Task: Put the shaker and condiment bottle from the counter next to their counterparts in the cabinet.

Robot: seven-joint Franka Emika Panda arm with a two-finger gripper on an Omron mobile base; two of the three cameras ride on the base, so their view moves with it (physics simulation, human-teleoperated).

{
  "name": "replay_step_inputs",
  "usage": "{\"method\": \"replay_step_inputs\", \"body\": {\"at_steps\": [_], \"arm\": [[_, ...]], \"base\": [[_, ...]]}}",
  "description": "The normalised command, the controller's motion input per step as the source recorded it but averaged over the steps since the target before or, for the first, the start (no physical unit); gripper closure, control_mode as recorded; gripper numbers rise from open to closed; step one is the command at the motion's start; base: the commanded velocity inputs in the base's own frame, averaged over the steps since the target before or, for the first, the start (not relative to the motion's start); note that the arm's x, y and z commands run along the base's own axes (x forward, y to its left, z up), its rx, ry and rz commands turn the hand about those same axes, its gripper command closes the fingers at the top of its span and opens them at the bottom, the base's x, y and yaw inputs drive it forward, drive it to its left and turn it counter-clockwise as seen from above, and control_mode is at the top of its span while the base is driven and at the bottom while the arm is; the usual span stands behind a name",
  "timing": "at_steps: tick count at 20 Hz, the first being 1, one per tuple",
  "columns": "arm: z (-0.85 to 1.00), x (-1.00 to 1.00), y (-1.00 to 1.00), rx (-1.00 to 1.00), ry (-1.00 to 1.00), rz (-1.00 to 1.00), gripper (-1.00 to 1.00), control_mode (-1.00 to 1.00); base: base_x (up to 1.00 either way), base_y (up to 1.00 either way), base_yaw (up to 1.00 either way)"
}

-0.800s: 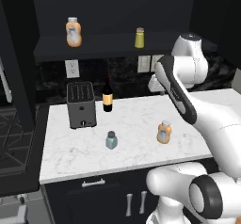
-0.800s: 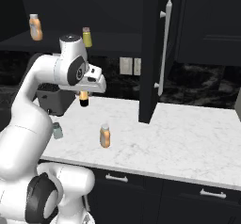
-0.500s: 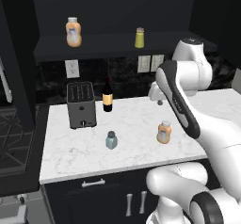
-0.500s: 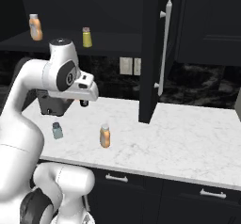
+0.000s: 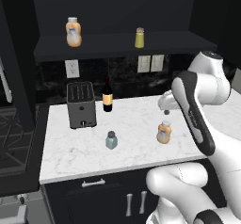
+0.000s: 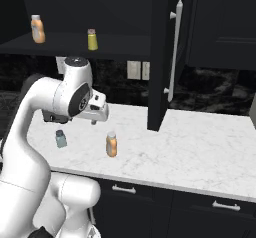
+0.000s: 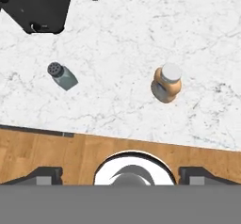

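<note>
My end effector (image 7: 120,173) hovers spread wide, empty, above the white marble bench (image 7: 117,39); upright orange squeeze bottle (image 7: 166,84) lies just ahead-right, small blue-grey shaker (image 7: 62,75) farther left.

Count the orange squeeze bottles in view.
2. One orange bottle stands on the counter, right of the small shaker; the other bottle stands on the cabinet shelf, left end.
</note>
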Motion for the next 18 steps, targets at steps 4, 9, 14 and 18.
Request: {"method": "replay_step_inputs", "body": {"at_steps": [4,9,14,18], "arm": [[-0.04,-0.04,-0.52,0.11,-0.05,0.24,-1.0,-1.0],[-0.34,-0.07,-0.5,0.09,-0.08,0.36,-1.0,-1.0],[-0.19,-0.12,0.0,-0.01,-0.09,0.17,-1.0,-1.0],[-0.63,0.0,-0.06,-0.07,-0.18,0.23,-1.0,-1.0]], "base": [[0.0,0.0,0.0],[0.0,0.0,0.0],[0.0,0.0,0.0],[0.0,0.0,0.0]]}}
